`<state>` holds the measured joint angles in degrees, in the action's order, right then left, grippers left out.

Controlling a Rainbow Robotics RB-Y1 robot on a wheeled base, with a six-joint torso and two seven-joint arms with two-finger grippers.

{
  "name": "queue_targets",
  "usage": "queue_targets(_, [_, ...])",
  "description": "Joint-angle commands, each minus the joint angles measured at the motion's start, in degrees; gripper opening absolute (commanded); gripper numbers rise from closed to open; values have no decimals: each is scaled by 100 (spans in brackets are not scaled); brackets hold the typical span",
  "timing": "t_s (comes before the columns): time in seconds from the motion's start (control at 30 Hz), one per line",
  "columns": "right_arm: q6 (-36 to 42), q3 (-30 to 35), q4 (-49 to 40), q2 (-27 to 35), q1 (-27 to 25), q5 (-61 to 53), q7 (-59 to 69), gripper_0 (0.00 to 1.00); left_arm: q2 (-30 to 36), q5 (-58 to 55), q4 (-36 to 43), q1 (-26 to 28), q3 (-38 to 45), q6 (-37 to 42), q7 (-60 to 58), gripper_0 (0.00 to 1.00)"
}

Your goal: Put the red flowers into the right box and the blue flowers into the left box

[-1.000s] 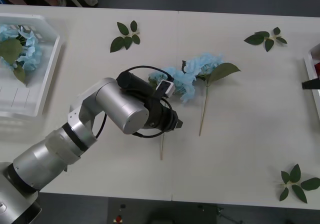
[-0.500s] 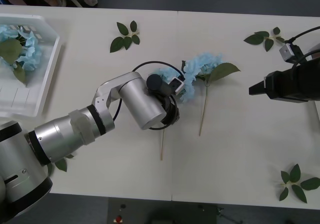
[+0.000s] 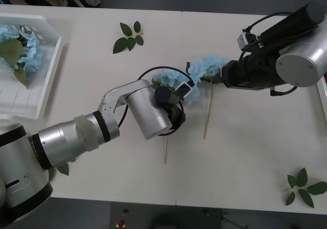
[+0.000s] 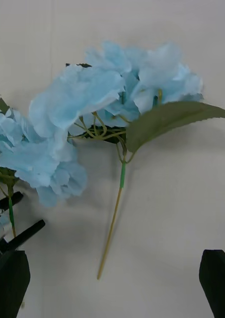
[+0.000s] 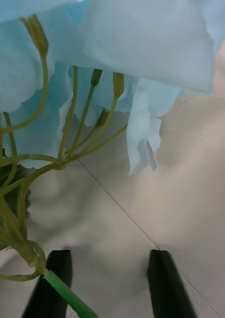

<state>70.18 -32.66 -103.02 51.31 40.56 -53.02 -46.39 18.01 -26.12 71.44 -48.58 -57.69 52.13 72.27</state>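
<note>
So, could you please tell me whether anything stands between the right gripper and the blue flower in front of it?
Nothing visible does. The right gripper, jaws open, faces the blue flower across bare table. The left gripper and the second blue flower lie off to one side of that path.

The front view looks down from above on the table. Both wrist views sit close over the 2 blue flowers, the left nearest.
</note>
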Motion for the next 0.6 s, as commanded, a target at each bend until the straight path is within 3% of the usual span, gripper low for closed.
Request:
queue_targets(0.03, [66, 75, -34, 81, 83, 72, 130, 100, 1, -7, -166, 15, -119, -27, -328, 0])
queue_targets(0.43, [-13, -276, 563, -763, 224, 1013, 42, 100, 282, -7, 54, 15, -84, -18, -416, 0])
queue_targets(0.53, [-189, -566, 880, -939, 382, 1197, 34, 100, 756, -262, 766, 15, 197, 210, -424, 0])
queue_targets(0.6, [-330, -751, 1152, -1106, 488, 1329, 34, 100, 1363, -798, 1776, 24, 514, 562, -416, 0])
